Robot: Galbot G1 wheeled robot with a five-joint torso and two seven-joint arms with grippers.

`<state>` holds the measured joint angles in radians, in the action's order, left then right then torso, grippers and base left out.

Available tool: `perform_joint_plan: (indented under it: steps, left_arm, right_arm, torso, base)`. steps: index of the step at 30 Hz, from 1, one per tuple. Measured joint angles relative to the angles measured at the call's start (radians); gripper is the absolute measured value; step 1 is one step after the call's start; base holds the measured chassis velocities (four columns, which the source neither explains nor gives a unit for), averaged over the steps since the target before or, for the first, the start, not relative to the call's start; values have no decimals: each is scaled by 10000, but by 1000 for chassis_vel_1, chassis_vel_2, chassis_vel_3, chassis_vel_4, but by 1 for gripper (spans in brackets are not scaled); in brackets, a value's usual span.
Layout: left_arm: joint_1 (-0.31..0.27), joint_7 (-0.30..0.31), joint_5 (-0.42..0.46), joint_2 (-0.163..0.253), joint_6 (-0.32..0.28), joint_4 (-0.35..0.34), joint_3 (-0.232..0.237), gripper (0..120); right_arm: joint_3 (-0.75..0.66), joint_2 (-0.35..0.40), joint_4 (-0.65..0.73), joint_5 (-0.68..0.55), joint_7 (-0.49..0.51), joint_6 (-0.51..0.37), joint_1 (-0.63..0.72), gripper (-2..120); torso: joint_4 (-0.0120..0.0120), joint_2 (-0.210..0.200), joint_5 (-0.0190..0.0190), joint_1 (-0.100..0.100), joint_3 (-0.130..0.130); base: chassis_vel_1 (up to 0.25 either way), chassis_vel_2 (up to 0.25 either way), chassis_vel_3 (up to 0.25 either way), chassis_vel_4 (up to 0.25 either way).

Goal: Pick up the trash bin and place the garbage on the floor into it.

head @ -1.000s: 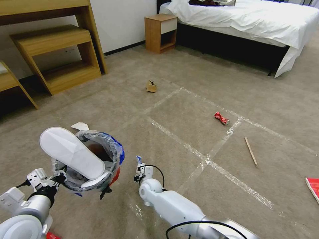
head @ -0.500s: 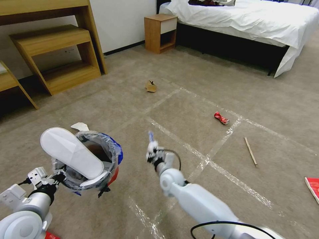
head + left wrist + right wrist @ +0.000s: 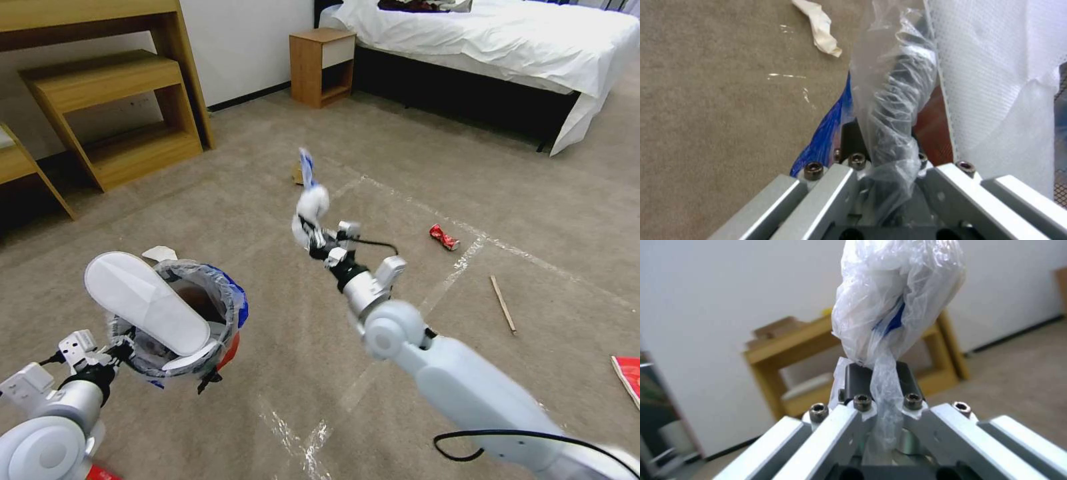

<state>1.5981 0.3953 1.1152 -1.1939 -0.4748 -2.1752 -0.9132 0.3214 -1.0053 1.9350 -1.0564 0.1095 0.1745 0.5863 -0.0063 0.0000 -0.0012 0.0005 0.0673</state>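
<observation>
Trash bin (image 3: 200, 320) held off the floor (image 3: 400, 193) by the left gripper (image 3: 120, 357) — clamped on its bagged rim
Right gripper (image 3: 313, 233) is raised mid-air, pinching a white-and-blue plastic-bag wad (image 3: 311, 200) — a white slipper (image 3: 147, 303) lies across the bin's mouth

Left claw (image 3: 119, 353) low and clamped, right claw (image 3: 312, 235) raised, clamped, arm outstretched

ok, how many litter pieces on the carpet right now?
6: cardboard scrap past the held wad, white scrap behind the trash bin, red can, stick right of it, red wrapper at right edge, red piece at bottom edge by the left arm. More may be hidden.
</observation>
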Motion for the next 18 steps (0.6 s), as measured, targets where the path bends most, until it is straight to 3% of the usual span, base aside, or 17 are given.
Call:
perform_joint_plan:
  steps: [7,18]
  left_arm:
    - [-179,18,-146,-53,-62,74,263,1]
    - [-208,26,-229,-112,-82,61,303,1]
  right_arm:
    - [1533,247,1410,-1004,1330,-1106,-1129,0]
    - [3332,-280,1438,-2358,3089,-2500,-3073,0]
  torso:
    - [1,0,-1,0,-1]
    - [2,0,-3,0,0]
  base:
    - [0,0,0,0]
    - [0,0,0,0]
